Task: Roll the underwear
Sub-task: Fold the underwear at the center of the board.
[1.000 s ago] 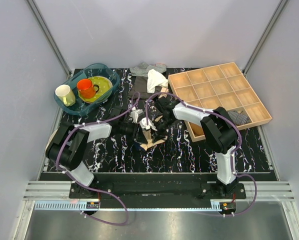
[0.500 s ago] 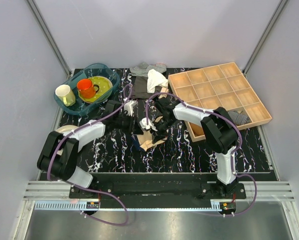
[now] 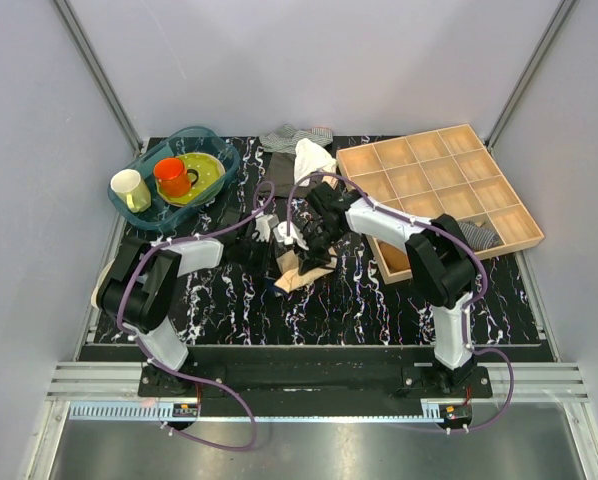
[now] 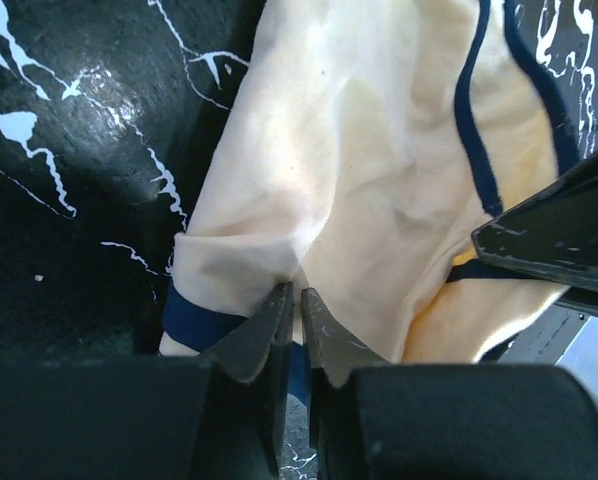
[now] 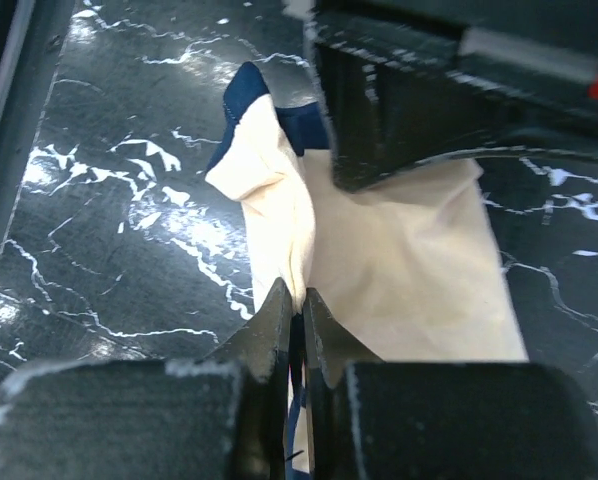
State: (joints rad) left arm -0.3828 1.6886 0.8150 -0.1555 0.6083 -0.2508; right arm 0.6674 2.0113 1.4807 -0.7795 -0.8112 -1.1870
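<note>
The underwear (image 3: 301, 271) is pale beige fabric with dark edging, bunched at the middle of the black marbled table. It fills the left wrist view (image 4: 379, 170) and shows in the right wrist view (image 5: 409, 270). My left gripper (image 3: 276, 252) comes in from the left and is shut on a fold of the underwear (image 4: 297, 290). My right gripper (image 3: 314, 248) comes in from the right and is shut on another fold (image 5: 299, 295). The two grippers are close together over the fabric. The other gripper's black body shows in each wrist view.
A blue basin (image 3: 201, 138) with a cream cup (image 3: 129, 189), orange cup (image 3: 171, 176) and green plate stands back left. A white cloth (image 3: 312, 158) and striped fabric (image 3: 284, 135) lie at the back. A wooden compartment tray (image 3: 524, 238) stands right.
My left gripper drew back left, then returned to the underwear and pinched it. The right gripper shifted slightly back, and the fabric has been gathered tighter.
</note>
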